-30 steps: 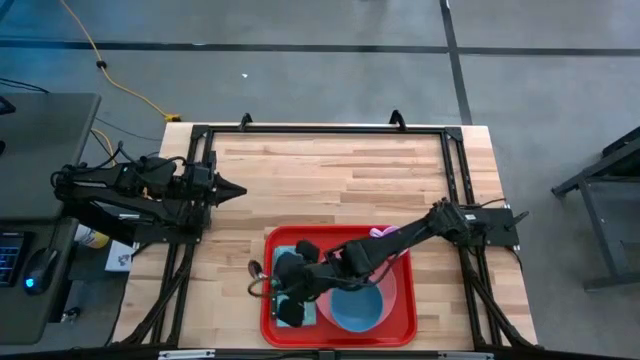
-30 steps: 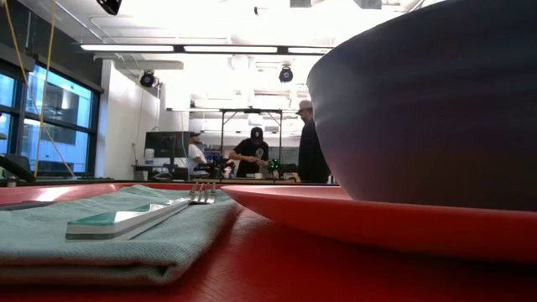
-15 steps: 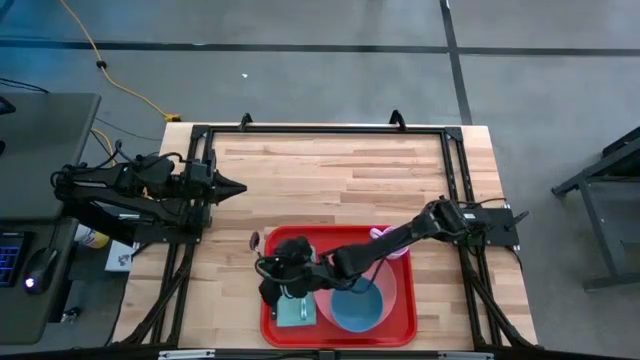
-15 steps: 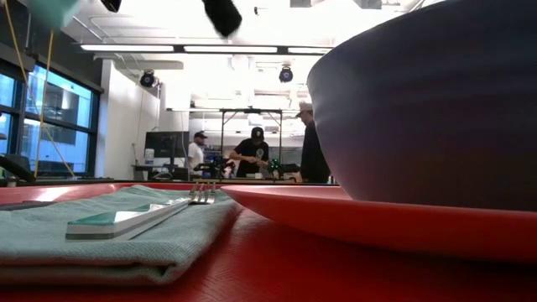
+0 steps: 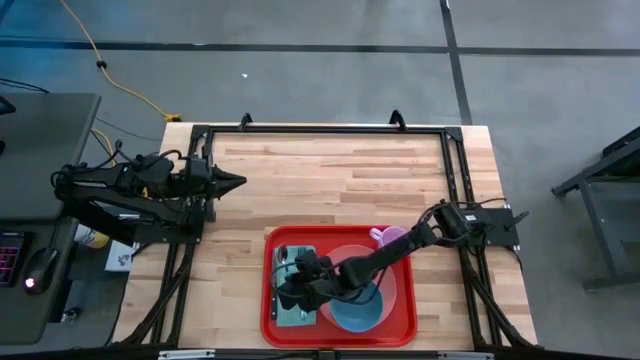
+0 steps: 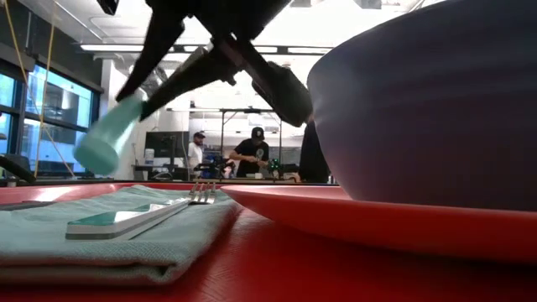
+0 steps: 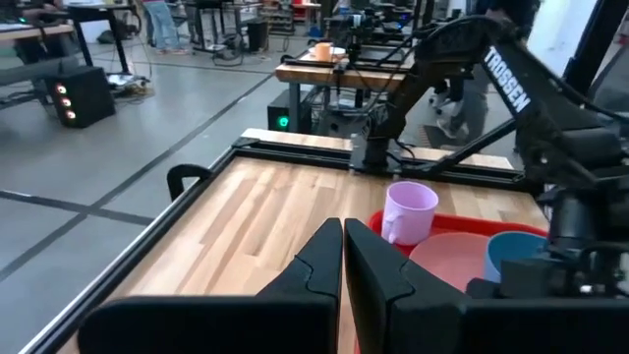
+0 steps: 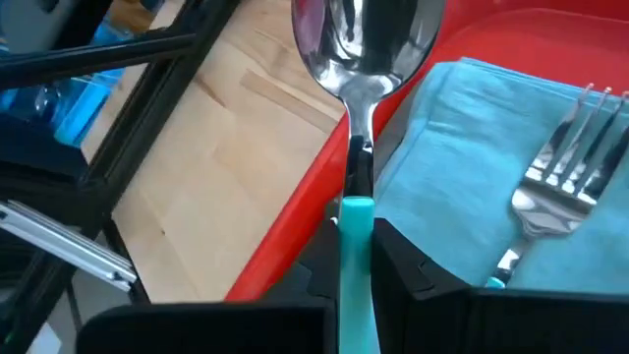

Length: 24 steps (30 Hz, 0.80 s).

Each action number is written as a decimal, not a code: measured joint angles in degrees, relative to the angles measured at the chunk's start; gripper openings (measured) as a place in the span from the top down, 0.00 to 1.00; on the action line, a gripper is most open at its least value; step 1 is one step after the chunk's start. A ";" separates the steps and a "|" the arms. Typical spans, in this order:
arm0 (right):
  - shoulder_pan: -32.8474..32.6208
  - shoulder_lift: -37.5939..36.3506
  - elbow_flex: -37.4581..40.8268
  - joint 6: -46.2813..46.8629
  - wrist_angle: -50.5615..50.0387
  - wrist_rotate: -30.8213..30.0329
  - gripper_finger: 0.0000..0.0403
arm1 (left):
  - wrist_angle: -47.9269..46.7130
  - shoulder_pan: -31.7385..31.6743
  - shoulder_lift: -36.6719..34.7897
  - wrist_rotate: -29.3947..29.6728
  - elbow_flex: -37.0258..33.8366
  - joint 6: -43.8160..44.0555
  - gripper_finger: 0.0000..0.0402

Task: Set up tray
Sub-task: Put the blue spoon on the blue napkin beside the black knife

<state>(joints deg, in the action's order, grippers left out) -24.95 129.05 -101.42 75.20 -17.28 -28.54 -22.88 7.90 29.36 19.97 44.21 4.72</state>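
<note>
Holding: right hand (image 8: 356,246), pinched shut on a steel spoon with a teal plastic handle (image 8: 359,88), hovers over the tray's left side, the bowl of the spoon pointing past the rim.
Beneath the spoon: a folded teal cloth napkin (image 5: 296,290) lies flat on the tray; a steel fork with a teal handle (image 8: 560,172) already rests on it.
Tray: the large bright red rectangular plastic tray (image 5: 340,337) sits at the near edge of the wooden surface (image 5: 330,180).
Other dishes: a blue plastic bowl (image 5: 357,308) on a round pink plate (image 5: 392,280); a lilac plastic mug (image 7: 411,211) at the tray's far corner.
Left hand: (image 7: 343,258) closed on nothing, parked at the surface's left side.
Progress: nearly finished, I judge; laying the spoon beside the fork appears to be what remains.
</note>
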 joint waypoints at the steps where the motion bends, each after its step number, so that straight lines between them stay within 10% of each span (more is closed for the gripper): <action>1: -0.27 0.00 -0.37 0.66 -0.25 -0.05 0.98 | -0.01 0.00 0.00 0.11 0.00 -0.19 0.88; 24: -0.09 -0.04 -2.13 5.17 -3.88 2.09 0.98 | -0.01 0.00 0.02 0.26 0.00 1.58 0.88</action>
<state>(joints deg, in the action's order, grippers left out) -25.04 129.01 -103.55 80.38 -21.16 -26.45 -22.90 7.90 29.38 20.23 44.21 6.31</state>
